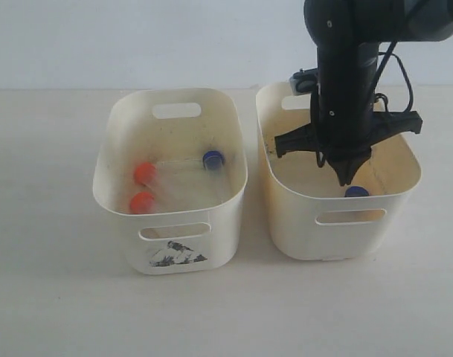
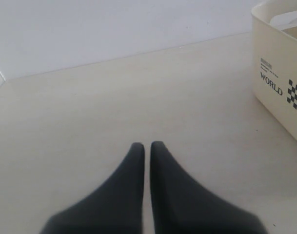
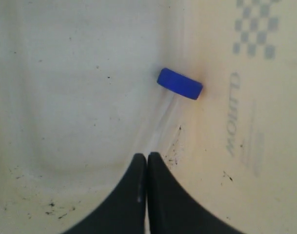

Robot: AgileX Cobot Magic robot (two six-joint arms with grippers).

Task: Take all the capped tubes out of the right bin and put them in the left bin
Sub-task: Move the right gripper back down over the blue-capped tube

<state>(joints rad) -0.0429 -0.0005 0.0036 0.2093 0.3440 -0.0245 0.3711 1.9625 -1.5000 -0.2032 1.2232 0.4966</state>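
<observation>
The left bin (image 1: pixel 219 238), marked by a black-and-white sticker, holds three capped tubes: two with orange caps (image 1: pixel 144 172) (image 1: pixel 142 201) and one with a blue cap (image 1: pixel 213 158). In the right bin (image 1: pixel 345 238) lies one blue-capped tube (image 1: pixel 355 192) against the front wall. My right gripper (image 1: pixel 346 178) hangs inside this bin, pointing down just above that tube. In the right wrist view it (image 3: pixel 147 156) is shut and holds nothing. The clear tube (image 3: pixel 179 83) runs from its blue cap toward the tips. My left gripper (image 2: pixel 147 145) is shut over bare table.
In the left wrist view a cream bin wall (image 2: pixel 280 63) printed with "WORLD" and a checker patch stands off to one side of the left gripper. A pale wall rises behind the table. The right bin's floor (image 3: pixel 65 97) has dark specks.
</observation>
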